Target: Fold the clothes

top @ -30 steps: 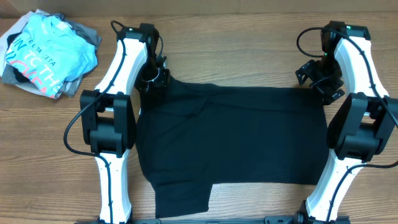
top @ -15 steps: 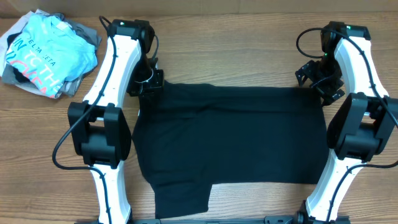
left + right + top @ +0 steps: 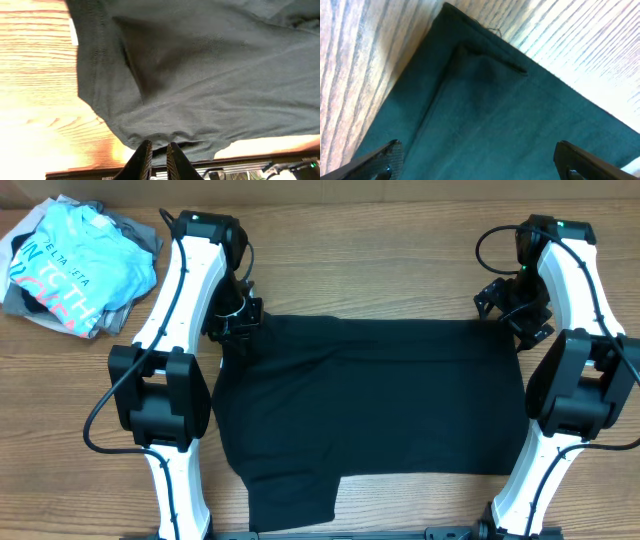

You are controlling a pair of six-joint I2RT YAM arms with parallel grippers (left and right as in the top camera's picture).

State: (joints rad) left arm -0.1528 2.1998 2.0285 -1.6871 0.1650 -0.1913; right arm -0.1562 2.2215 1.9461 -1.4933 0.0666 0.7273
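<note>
A black shirt [image 3: 380, 400] lies spread flat on the wooden table [image 3: 400, 250], with a sleeve sticking out at the near left. My left gripper [image 3: 237, 322] is at the shirt's far left corner. In the left wrist view its fingers [image 3: 159, 148] are slightly apart above the dark fabric [image 3: 200, 75] and hold nothing. My right gripper [image 3: 510, 310] is over the shirt's far right corner. In the right wrist view its fingers [image 3: 477, 150] are spread wide above the cloth [image 3: 510, 120] and hold nothing.
A pile of folded clothes [image 3: 75, 265], with a light blue printed shirt on top, sits at the table's far left corner. Both arm bases stand at the near edge on either side of the shirt.
My left arm has risen and its gripper has begun to open. The right arm has not moved.
</note>
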